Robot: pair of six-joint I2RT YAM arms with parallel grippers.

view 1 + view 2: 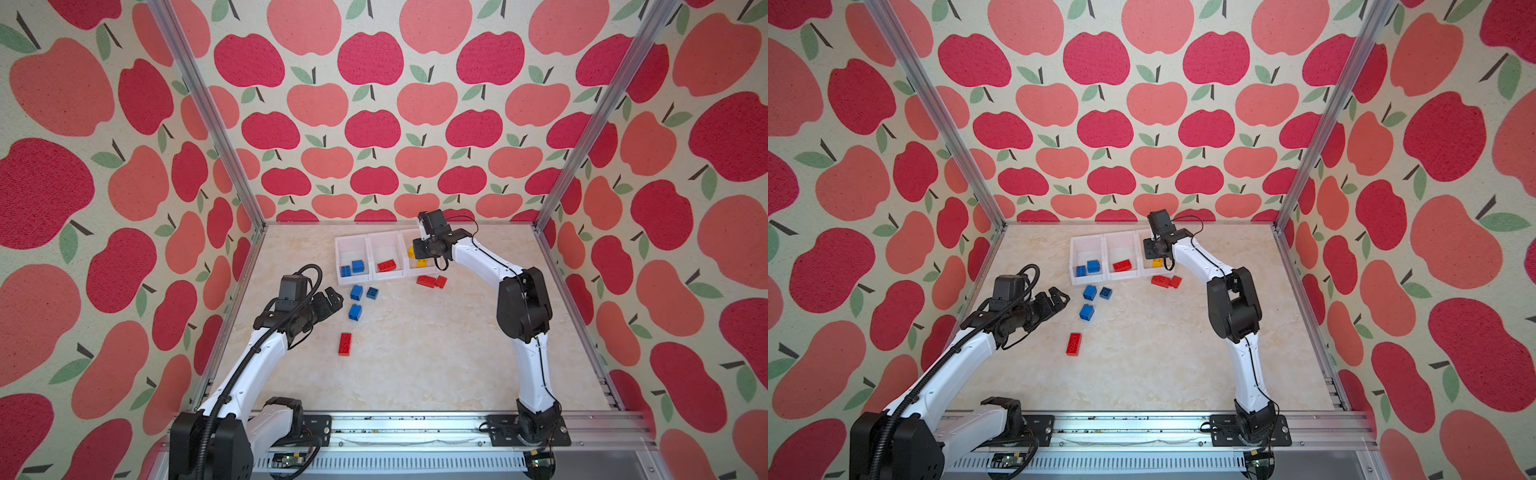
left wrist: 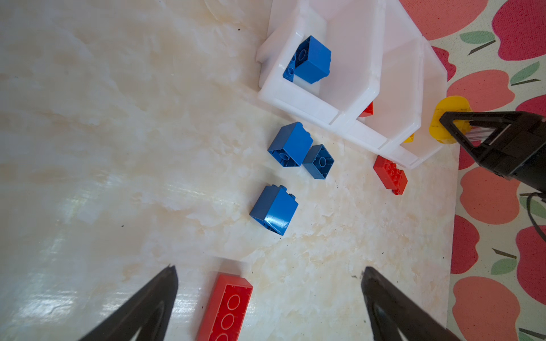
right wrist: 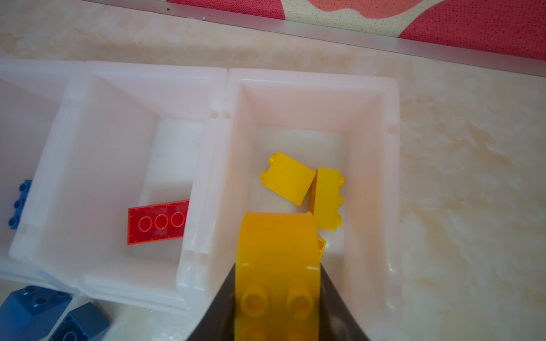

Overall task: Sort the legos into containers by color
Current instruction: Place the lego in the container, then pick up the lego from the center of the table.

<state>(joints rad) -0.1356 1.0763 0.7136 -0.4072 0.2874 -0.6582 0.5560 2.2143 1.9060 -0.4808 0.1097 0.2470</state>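
Right gripper clenched on a curved yellow brick, studs facing the wrist camera, held over the right bin of 3 joined white bins at the far side of the table. Whether the held brick touches the bin floor cannot be told. That bin already holds a yellow square and a yellow oblong, touching each other. A sliver of another yellow piece shows under the held brick, too hidden to identify. Middle bin holds 1 red oblong, lying flat near the front wall. Left bin holds 2 blue bricks, a small one and a larger one, side by side. Loose on the table are 3 blue bricks in front of the left bin: blue A just beside blue B, and blue C nearer the robot. A red pair lies touching, just in front of the right bin. A long red brick lies alone, well apart from the bins. Left gripper has its jaws spread wide with nothing between them, poised over the table beside the loose blue bricks. In the left wrist view the long red brick's end sits between the 2 finger lines
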